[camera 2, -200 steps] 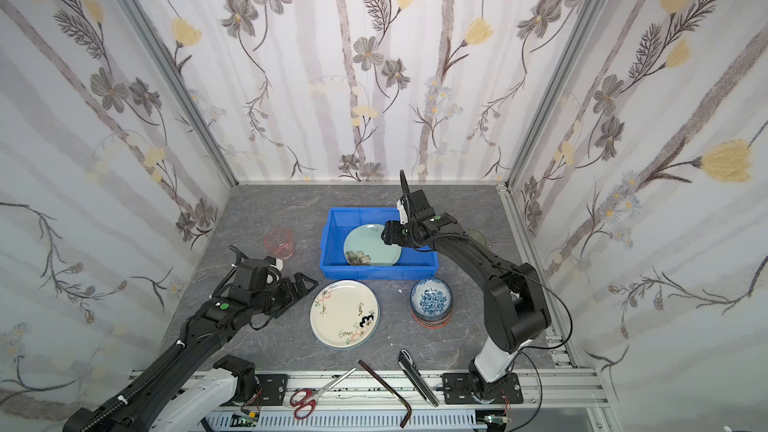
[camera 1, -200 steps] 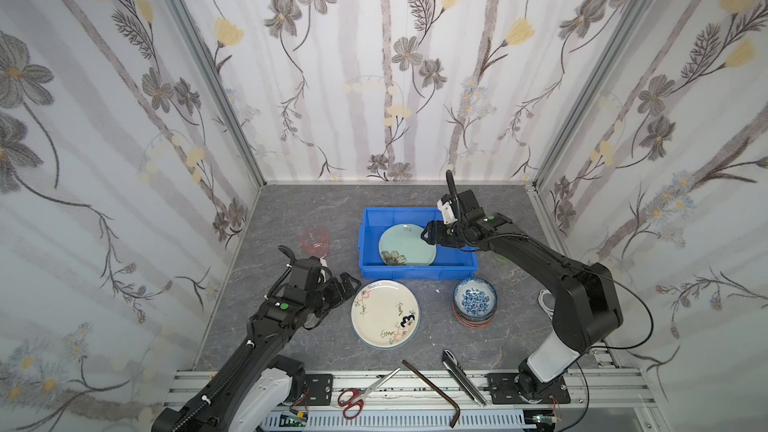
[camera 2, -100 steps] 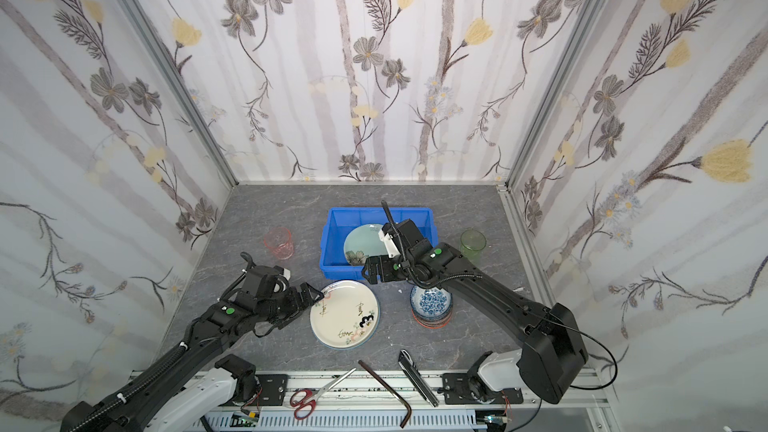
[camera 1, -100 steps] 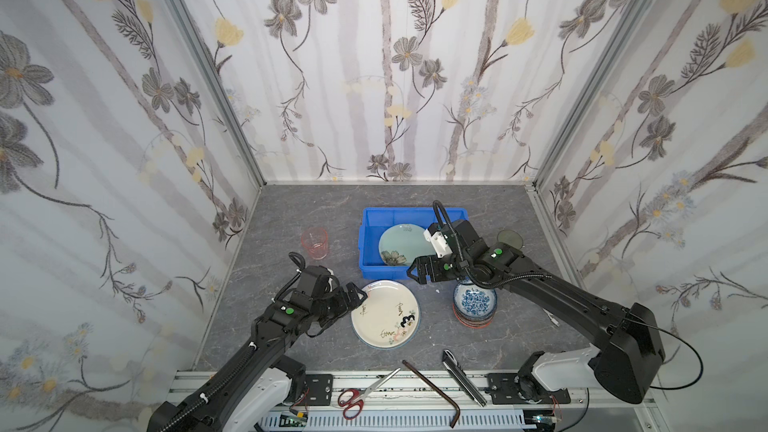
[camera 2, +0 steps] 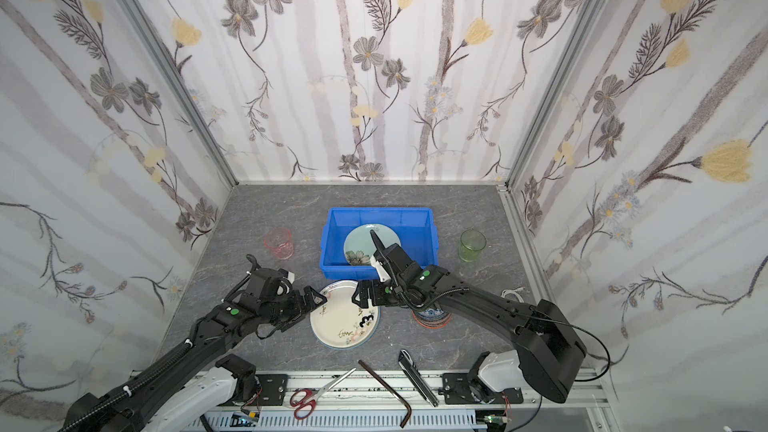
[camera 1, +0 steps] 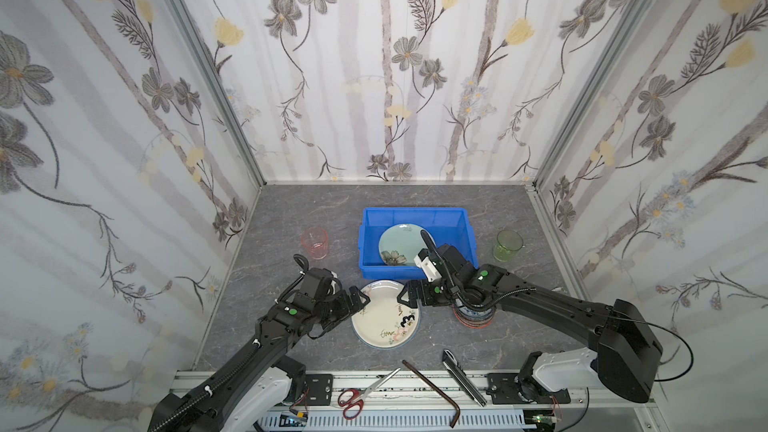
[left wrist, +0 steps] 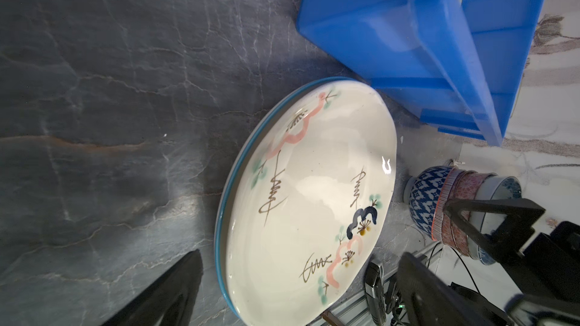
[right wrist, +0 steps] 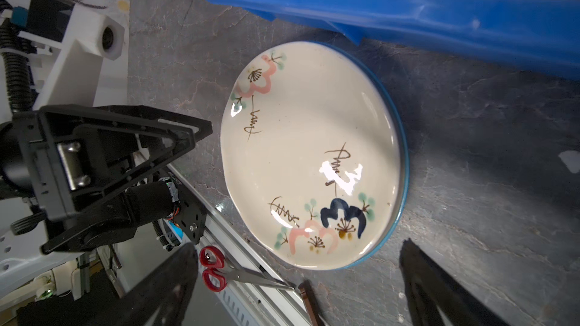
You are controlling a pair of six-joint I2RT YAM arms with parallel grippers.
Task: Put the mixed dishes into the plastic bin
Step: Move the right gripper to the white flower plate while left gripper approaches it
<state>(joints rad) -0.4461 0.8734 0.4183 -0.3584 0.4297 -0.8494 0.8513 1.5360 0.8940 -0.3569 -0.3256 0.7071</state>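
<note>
White plate [camera 1: 384, 320] between facing jaws (open)

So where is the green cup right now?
In both top views the green cup stands upright on the right side, a little way to the right of the blue bin and not touching it.

Dark marbled tabletop [camera 1: 291, 218], blue bin [camera 1: 415, 211] at centre, white plate [camera 1: 384, 322] and bowl stack [camera 1: 476, 321] in front, pink tumbler [camera 1: 314, 243] left, green tumbler [camera 1: 508, 246] right.

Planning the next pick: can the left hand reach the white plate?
Likely yes: the left hand is open at the rim of the white plate, nothing between; the right hand, also open, hovers opposite.
</note>
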